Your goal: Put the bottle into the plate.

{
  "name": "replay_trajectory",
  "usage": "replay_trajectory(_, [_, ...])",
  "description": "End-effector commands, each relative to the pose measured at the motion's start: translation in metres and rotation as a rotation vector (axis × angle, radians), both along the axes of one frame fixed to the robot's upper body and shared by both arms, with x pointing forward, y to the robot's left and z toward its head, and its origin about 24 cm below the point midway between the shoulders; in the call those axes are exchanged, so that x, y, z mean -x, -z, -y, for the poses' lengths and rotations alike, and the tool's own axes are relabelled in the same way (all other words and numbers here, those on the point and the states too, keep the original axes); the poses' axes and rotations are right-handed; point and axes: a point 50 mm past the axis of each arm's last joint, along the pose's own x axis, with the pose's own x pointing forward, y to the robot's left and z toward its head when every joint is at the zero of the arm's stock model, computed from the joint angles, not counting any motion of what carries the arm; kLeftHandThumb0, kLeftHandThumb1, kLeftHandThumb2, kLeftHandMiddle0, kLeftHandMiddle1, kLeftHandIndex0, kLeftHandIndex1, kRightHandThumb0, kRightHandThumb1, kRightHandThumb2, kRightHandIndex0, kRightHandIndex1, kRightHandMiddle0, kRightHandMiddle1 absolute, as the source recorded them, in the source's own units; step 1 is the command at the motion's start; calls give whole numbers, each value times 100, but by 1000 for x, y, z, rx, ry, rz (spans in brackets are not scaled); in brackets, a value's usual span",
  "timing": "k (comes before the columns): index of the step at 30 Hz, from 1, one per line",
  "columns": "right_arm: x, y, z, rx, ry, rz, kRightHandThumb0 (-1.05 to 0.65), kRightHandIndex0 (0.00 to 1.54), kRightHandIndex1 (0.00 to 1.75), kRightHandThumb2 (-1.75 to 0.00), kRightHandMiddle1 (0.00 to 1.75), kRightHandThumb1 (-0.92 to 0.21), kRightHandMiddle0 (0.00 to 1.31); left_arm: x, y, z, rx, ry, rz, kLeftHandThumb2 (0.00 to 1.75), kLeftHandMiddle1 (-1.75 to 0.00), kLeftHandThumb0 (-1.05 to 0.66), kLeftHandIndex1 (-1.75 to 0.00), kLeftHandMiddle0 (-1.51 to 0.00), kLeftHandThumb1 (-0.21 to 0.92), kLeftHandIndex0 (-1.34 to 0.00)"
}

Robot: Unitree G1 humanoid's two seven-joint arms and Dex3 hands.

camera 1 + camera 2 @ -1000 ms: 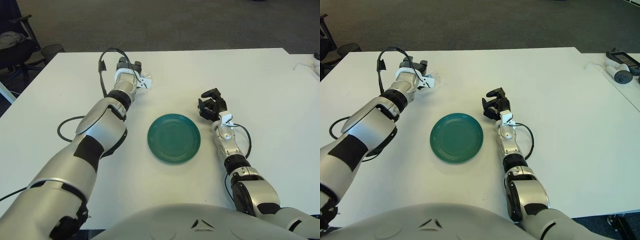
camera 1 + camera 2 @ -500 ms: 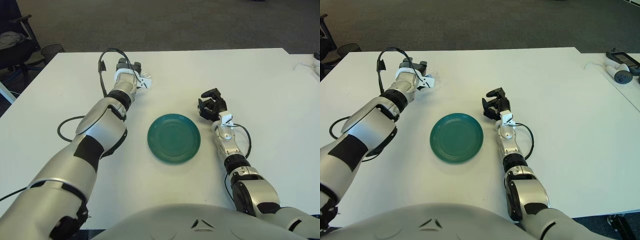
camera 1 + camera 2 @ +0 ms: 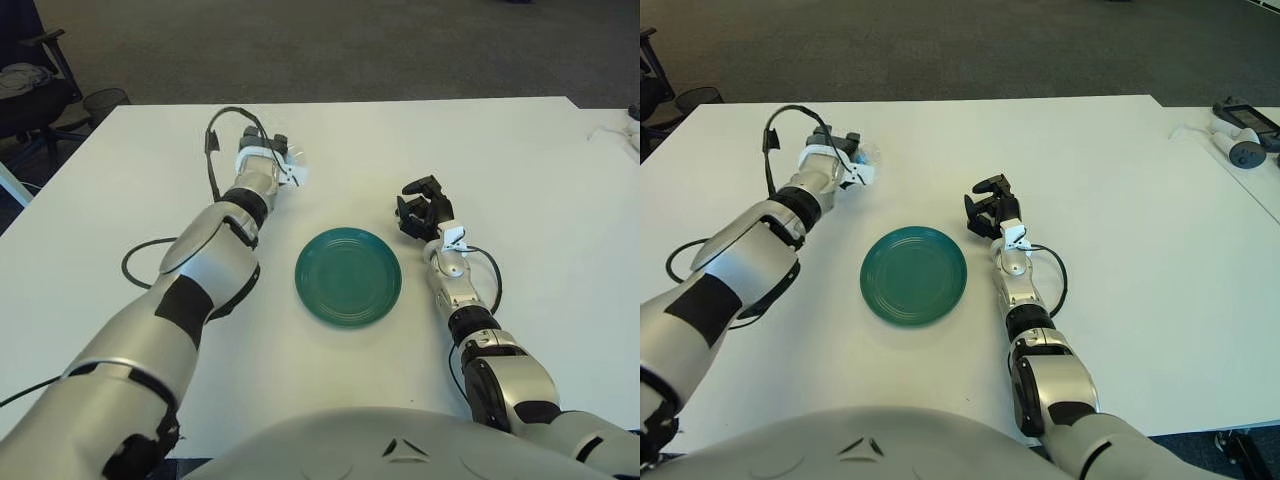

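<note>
While the green plate (image 3: 348, 276) sits mid-table (image 3: 520, 150), well apart from every edge, the left hand (image 3: 840, 155) is beyond its left rim, grip state unclear. The right hand (image 3: 422, 210) shows clenched and empty just beside the plate's right rim.

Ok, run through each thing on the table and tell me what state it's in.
plate: flat on the table, nothing in it.
bottle: at the left hand, mostly hidden; not in the plate.
left hand: extended far across the table, at the bottle.
right hand: beside the plate's right, fingers curled, holding nothing.
</note>
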Motion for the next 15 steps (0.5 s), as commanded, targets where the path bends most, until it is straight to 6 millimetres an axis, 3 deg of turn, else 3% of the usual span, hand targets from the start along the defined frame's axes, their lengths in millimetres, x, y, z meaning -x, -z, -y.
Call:
replay_trajectory(1, [53, 69, 4, -15, 27, -362, -1, 53, 147, -86, 169, -60, 30, 8, 16, -3, -1, -21, -40, 102, -2, -105, 0, -7, 92, 0])
replay_trajectory(15, [54, 70, 6, -2, 34, -363, -1, 54, 147, -86, 168, -60, 30, 17, 32, -3, -40, -16, -98, 100, -4, -105, 0, -15, 92, -1])
